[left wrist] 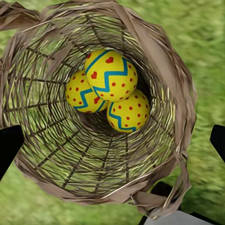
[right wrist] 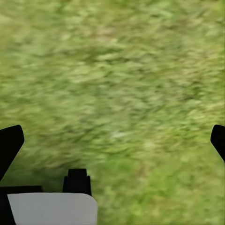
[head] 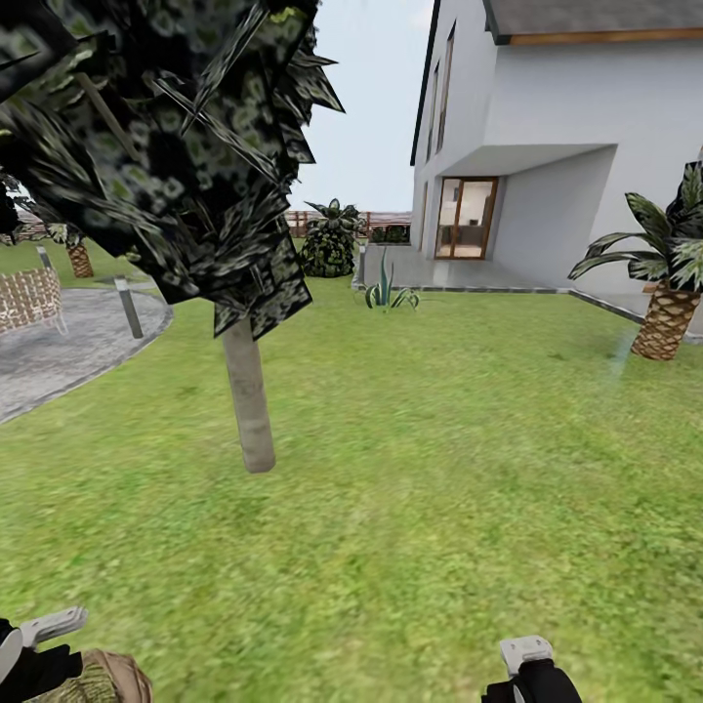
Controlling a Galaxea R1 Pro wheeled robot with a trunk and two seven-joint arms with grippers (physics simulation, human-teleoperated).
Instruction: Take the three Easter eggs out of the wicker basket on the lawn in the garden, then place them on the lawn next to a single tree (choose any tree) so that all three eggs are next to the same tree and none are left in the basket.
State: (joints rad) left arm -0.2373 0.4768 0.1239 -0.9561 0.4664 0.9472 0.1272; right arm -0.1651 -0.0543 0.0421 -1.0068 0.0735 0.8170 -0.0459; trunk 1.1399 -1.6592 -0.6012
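Three eggs lie in one basket near one tree; both grippers' fingers are spread wide.

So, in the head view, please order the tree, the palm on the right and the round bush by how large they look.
1. The tree, though it is nearest the camera.
2. The palm.
3. The round bush, though it is farthest, so its true size is unsure.

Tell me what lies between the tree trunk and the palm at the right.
In the head view, lawn with a spiky plant at its far edge lies between the tree trunk and the palm.
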